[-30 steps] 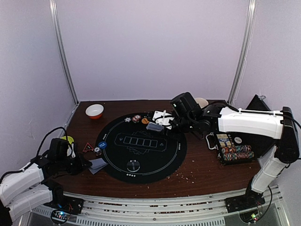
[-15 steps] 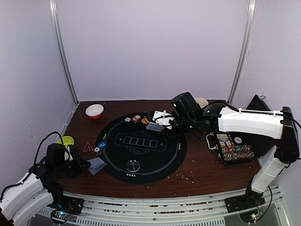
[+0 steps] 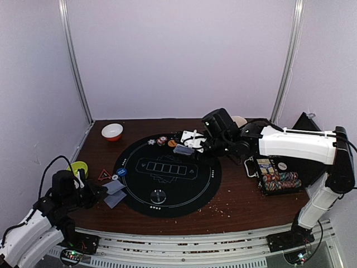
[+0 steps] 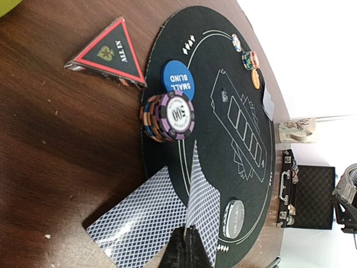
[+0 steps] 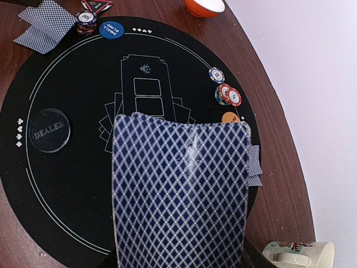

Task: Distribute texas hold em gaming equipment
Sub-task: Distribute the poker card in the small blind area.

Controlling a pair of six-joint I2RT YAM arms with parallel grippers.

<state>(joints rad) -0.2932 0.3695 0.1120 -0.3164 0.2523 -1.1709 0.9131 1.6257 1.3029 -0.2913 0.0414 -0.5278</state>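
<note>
While a blue-backed card [image 5: 181,190] sits pinched in the right gripper [image 3: 191,147] above the black mat's [image 3: 189,184] far edge, 1 more card rests at the mat's left edge, the left gripper [image 4: 184,252] holding another pinched above it.

Chip stack [image 4: 167,116] at mat [image 4: 215,53] edge, cards [image 4: 139,218] beside

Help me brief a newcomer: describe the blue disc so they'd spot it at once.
Find the round black mat, then its left rim in the top view. The blue disc lies flat there beside a red triangle piece and a striped chip stack; it alone reads SMALL BLIND.
</note>
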